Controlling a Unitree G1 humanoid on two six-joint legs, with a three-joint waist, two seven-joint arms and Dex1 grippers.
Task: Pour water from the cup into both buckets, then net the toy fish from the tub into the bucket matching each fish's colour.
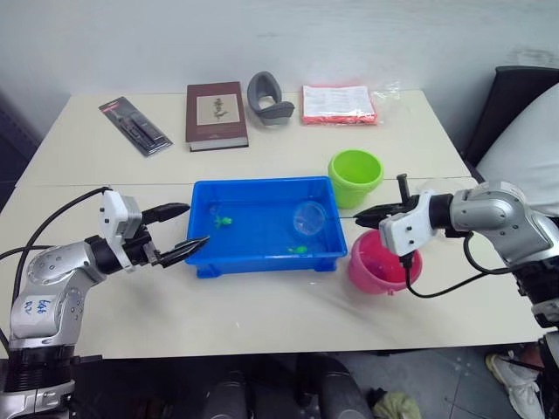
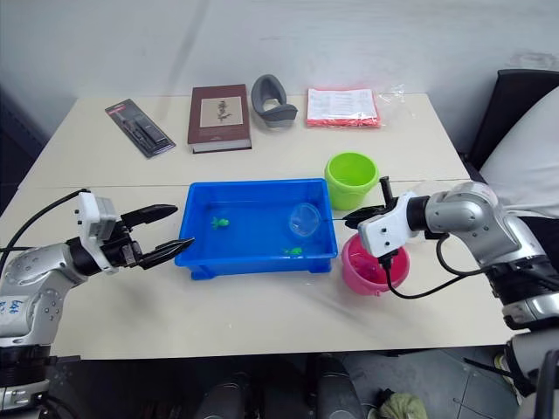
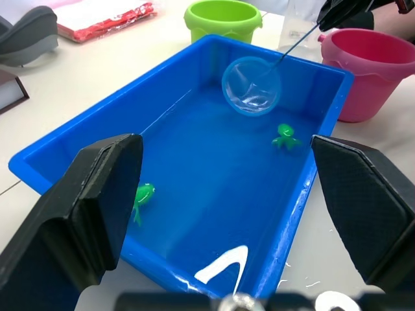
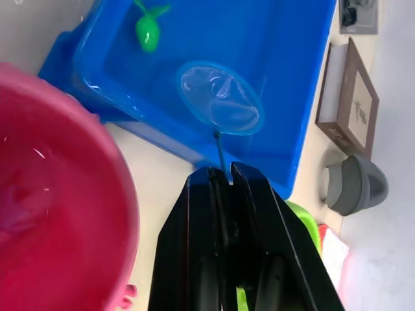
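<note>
So the pouring looks done already: something pale lies in the pink bucket (image 1: 384,262) just right of the tub (image 1: 262,188), though what exactly can't be made out. The green bucket (image 1: 355,176), near the tub's far right corner, can be seen into. The cup (image 3: 298,26) is glimpsed to the right of the tub, between the two buckets.

Netting is underway. The net (image 1: 310,218) is held over the tub's right end, its stick pinched in the closed right gripper (image 4: 224,178). Only two green fish (image 1: 222,222) (image 1: 299,250) are seen in the tub, no pink ones, so probably just greens are left.

The left gripper (image 1: 179,229) is spread wide, holding nothing, at the tub's left end.

All of it is laid out on a beige table (image 1: 262,305) by a white wall; a book (image 1: 215,114) and a red packet (image 1: 339,105) are parked well behind the tub.
</note>
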